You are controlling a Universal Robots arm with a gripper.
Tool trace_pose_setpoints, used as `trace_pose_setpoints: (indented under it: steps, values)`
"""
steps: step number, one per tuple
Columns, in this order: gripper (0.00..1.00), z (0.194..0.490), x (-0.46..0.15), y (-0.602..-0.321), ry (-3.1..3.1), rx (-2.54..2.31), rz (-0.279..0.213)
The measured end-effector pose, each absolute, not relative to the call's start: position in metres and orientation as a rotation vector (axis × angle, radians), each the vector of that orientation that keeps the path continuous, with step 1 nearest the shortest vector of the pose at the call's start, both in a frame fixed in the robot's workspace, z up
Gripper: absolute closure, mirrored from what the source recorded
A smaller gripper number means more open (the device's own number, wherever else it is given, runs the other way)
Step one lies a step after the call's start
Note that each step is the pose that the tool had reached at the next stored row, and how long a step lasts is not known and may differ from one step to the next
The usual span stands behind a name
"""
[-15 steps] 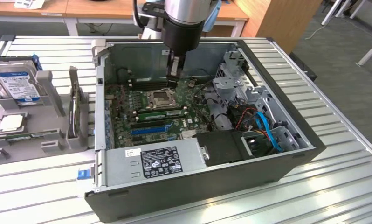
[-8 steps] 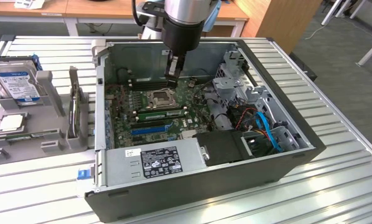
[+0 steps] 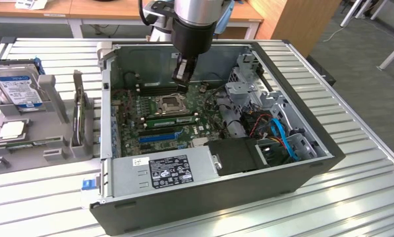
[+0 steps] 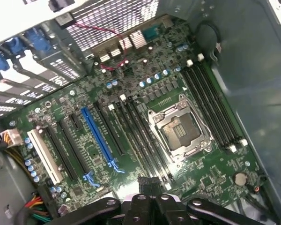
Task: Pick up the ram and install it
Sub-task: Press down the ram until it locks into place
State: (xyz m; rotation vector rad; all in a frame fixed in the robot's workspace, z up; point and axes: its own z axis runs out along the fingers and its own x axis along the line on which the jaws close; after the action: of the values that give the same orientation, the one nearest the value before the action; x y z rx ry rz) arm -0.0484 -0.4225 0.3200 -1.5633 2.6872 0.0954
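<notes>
No text can be read anywhere. The power supply at the lower centre of the exterior view carries a black label with print too small to read. So does the blue-and-white label on the hard drive at the upper left.

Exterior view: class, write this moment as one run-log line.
jaws: shut | position: inside open grey computer case, over green motherboard near silver processor socket | grip: contents unclear

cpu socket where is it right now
In the exterior view the cpu socket sits mid-motherboard inside the open case, between two banks of memory slots, close under the gripper.
</notes>
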Motion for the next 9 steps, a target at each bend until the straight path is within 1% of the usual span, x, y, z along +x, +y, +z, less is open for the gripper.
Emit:
trace_pose_setpoints:
  steps: [9]
  values:
    - [0.9, 0.32, -0.0484, -0.4224, 2.752, -1.435, 0.099]
